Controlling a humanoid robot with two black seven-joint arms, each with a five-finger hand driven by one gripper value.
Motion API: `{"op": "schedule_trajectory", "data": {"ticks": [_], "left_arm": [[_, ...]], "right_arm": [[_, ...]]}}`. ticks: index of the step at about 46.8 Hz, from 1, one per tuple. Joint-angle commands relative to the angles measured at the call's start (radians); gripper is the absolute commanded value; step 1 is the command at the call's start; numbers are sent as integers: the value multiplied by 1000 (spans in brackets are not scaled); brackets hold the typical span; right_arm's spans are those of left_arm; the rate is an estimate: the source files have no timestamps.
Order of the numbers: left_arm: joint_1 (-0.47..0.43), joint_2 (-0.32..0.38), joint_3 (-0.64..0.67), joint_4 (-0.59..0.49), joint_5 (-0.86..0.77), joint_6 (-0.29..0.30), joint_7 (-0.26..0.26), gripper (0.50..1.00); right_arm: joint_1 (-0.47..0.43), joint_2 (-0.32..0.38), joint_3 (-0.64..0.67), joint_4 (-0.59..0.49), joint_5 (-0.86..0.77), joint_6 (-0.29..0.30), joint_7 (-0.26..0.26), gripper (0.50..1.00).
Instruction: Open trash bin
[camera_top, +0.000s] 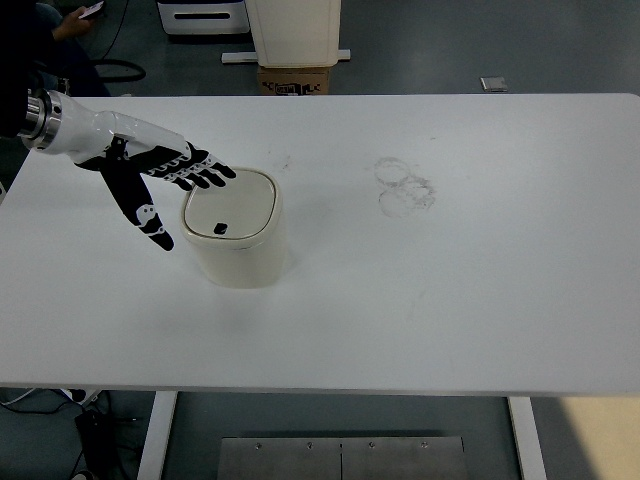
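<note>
A cream trash bin with a rounded square lid stands upright on the white table, left of centre. Its lid is closed, with a small dark button near the front edge. My left hand comes in from the left with fingers spread flat. Its fingertips reach over the lid's back left edge, and the thumb points down beside the bin's left wall. Whether the fingertips touch the lid cannot be told. The right arm is out of view.
Faint ring marks stain the table right of the bin. Beyond the far edge stand a cardboard box and a white cabinet. A person sits at the top left corner.
</note>
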Motion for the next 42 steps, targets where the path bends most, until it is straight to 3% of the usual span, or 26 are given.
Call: {"op": "schedule_trajectory", "data": {"ticks": [1, 4, 42], "left_arm": [[-2, 0, 0, 0, 4, 0, 11, 1000], [5, -5, 0, 0, 4, 0, 34, 1000], [94, -49, 0, -41, 4, 0, 36, 1000]], "right_arm": [[0, 0, 0, 0, 0, 0, 0, 991], [0, 0, 0, 0, 0, 0, 0, 991], [0, 0, 0, 0, 0, 0, 0, 991]]}}
